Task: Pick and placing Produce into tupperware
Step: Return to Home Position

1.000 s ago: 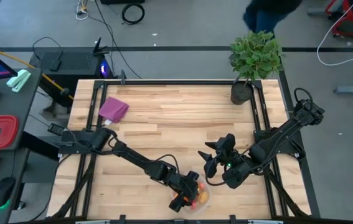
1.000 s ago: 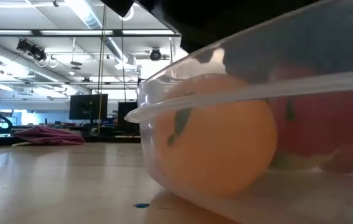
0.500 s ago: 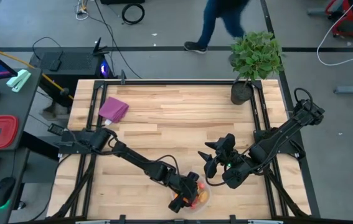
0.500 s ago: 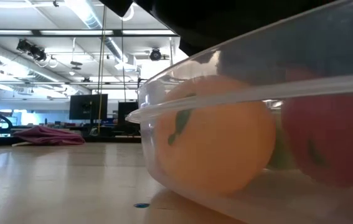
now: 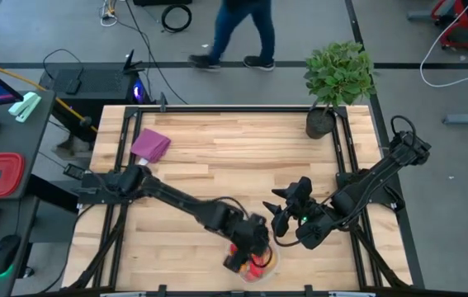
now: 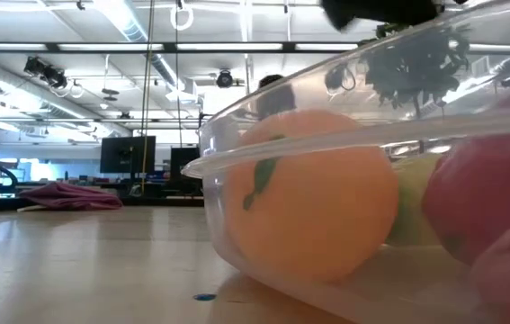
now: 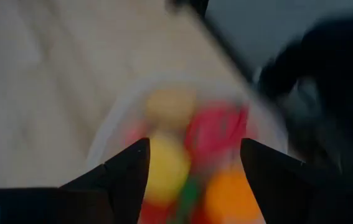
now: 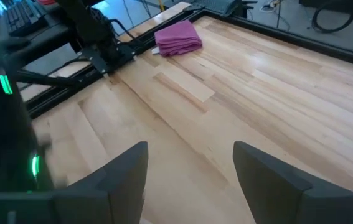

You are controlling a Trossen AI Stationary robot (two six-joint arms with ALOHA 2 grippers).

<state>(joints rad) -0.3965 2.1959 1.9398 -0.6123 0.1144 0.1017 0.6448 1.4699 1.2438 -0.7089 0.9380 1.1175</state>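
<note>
The tupperware (image 6: 263,155) sits at the near edge of the counter (image 5: 242,157), produce (image 6: 313,202) inside (orange, red, yellow pieces). My left claw (image 7: 192,152) hovers above it, spread and empty; the right claw (image 5: 278,211) waits beside, also spread. Filling looks done; next I'd lift clear toward home.

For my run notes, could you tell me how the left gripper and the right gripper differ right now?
The left gripper hangs over the tupperware of produce; the right gripper is over bare table. The left gripper points down into it; the right gripper aims across toward the purple cloth. Both are open and empty.
</note>
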